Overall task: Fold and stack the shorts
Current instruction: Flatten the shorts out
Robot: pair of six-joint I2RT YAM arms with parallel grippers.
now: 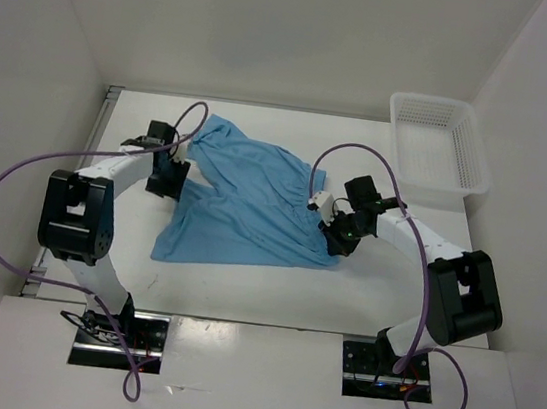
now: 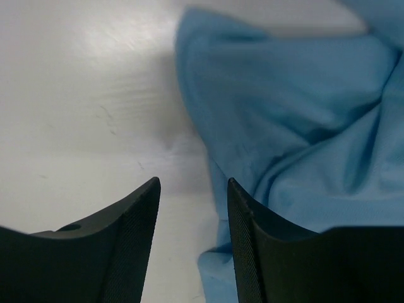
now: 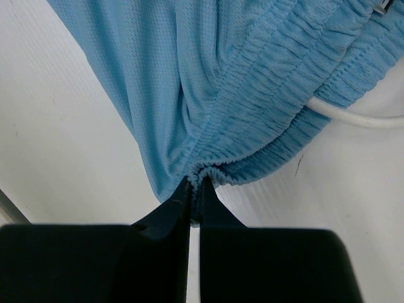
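Note:
The light blue shorts [image 1: 249, 201] lie spread and rumpled in the middle of the table. My right gripper [image 1: 334, 241] is shut on the gathered waistband edge [image 3: 201, 172] at the shorts' right side; the white drawstring [image 3: 353, 118] trails beside it. My left gripper [image 1: 167, 183] is open at the shorts' left edge. In the left wrist view the blue fabric [image 2: 284, 113] lies ahead and under the right finger [image 2: 252, 240]; only a small fold of cloth lies low between the fingers, ungripped.
A white mesh basket [image 1: 438, 143] stands at the back right corner. White walls enclose the table on the left, back and right. Purple cables loop over both arms.

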